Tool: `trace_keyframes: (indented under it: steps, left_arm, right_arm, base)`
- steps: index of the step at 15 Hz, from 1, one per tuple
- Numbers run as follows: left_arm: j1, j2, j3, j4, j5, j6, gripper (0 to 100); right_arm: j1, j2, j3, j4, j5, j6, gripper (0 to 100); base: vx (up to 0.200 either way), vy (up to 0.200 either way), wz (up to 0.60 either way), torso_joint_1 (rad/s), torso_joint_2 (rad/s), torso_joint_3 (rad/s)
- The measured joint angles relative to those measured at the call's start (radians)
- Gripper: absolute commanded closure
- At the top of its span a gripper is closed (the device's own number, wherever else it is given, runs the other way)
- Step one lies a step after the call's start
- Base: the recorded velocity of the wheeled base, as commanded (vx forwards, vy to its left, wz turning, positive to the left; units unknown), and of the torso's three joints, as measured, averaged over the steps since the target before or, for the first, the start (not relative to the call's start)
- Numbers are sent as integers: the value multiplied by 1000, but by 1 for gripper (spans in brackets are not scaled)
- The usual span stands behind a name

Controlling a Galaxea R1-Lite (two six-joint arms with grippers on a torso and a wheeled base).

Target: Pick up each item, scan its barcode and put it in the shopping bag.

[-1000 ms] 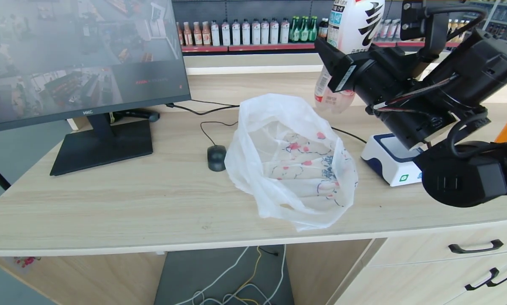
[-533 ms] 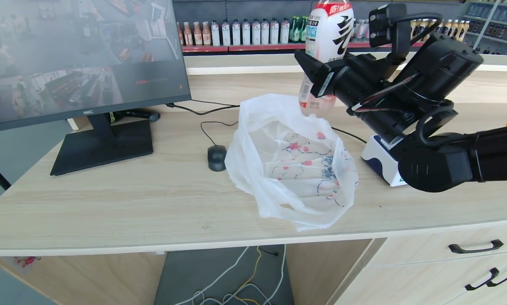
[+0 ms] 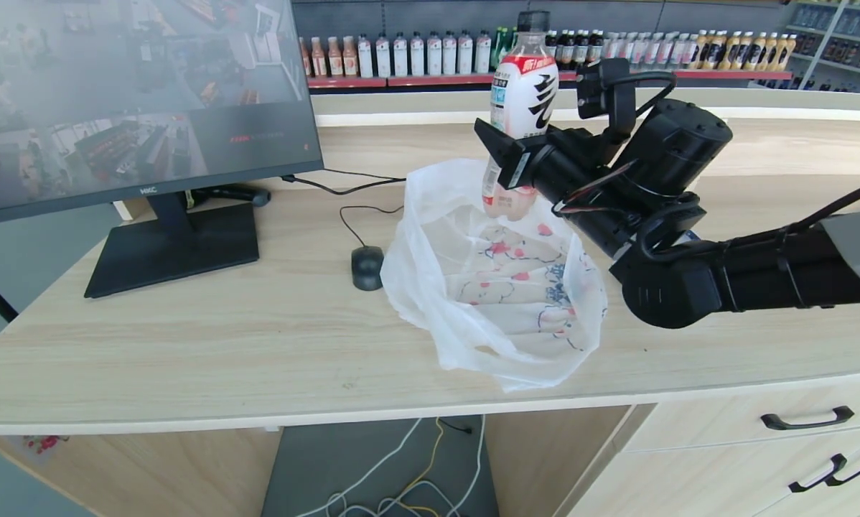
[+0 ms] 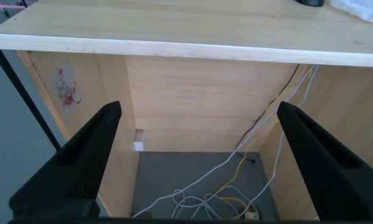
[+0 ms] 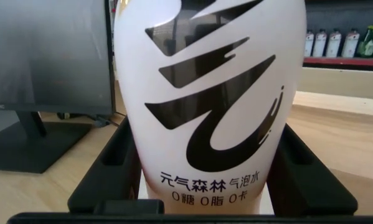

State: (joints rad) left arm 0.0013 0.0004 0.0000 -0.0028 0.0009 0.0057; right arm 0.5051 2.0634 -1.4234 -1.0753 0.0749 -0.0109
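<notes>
Below the desk's (image 4: 174,28) near edge, the left gripper (image 4: 198,107) hangs with its fingers spread wide, holding nothing. On the desk top the white shopping bag (image 3: 430,287) lies open, just beside the mouse (image 3: 367,267). Over the bag's far rim the right gripper (image 3: 512,161) clamps an upright white bottle (image 3: 523,93) around its lower body. A second ago it held that bottle farther to the robot's right and higher, and has since carried it leftward. Behind, at the left, stands the monitor (image 3: 136,93).

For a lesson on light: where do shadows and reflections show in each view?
Head view: the bag casts a faint, soft shadow on the counter. Right wrist view: the bottle mirrors the room near its top. Left wrist view: under the counter is dimmer.
</notes>
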Motion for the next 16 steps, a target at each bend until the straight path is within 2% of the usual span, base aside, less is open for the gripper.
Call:
trace_keyframes:
  steps: [10,16]
  left_arm:
    - [0,0,0,0,0,0,0]
    - [0,0,0,0,0,0,0]
  right_arm:
    - [27,109,-20,-66,10,53,100]
    - [27,187,-119,-65,32,54,100]
  base:
    - [0,0,0,0,0,0]
    - [0,0,0,0,0,0]
